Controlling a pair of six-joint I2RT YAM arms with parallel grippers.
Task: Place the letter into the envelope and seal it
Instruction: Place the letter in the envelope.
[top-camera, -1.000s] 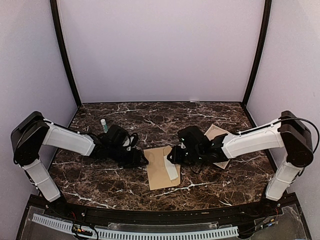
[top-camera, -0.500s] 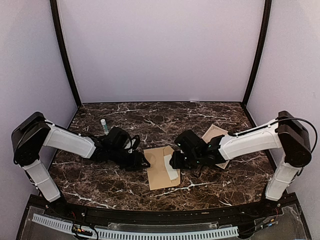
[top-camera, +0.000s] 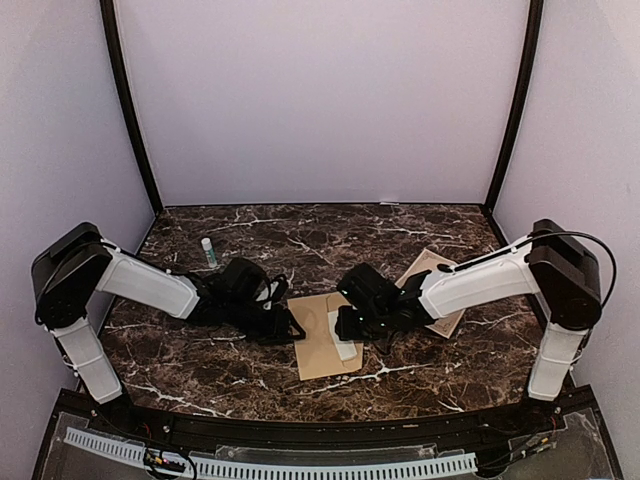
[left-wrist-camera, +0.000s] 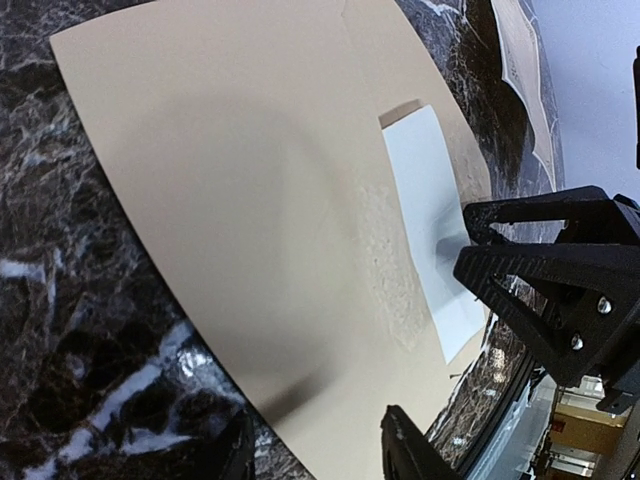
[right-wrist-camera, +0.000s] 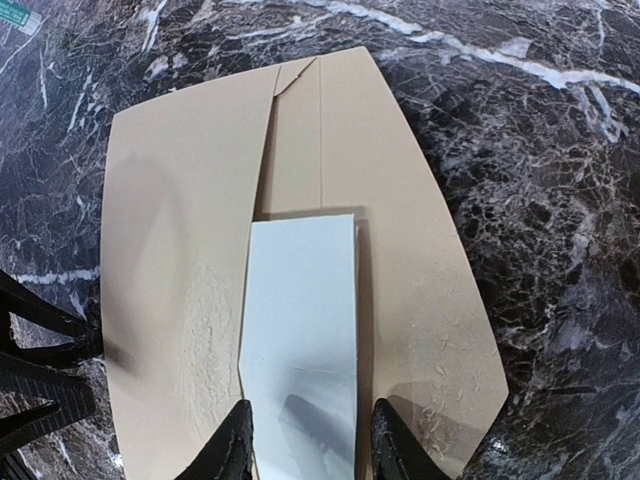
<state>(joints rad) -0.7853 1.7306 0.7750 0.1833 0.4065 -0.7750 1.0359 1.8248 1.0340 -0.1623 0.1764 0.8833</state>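
Left gripper (top-camera: 294, 328) nearer the envelope (top-camera: 312, 356) edge than before.

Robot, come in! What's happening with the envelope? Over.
Left gripper and right gripper open, low over the envelope. White slip on it, between the right fingers. Letter not in yet, beside the right arm.

Soft, even light falls from above. The top view is sharp, with a dull sheen on the marble table (top-camera: 400, 225) and little shadow. In both wrist views the lens bows the edges of the envelope (right-wrist-camera: 400, 250) outward. The right gripper (right-wrist-camera: 312, 445) throws a dark blotch on the letter (right-wrist-camera: 300, 300) between its jaws, and its fingers (right-wrist-camera: 238, 450) are blurred. Ahead of the jaws of the left gripper (left-wrist-camera: 320, 455), a broad grey shadow dims the envelope.
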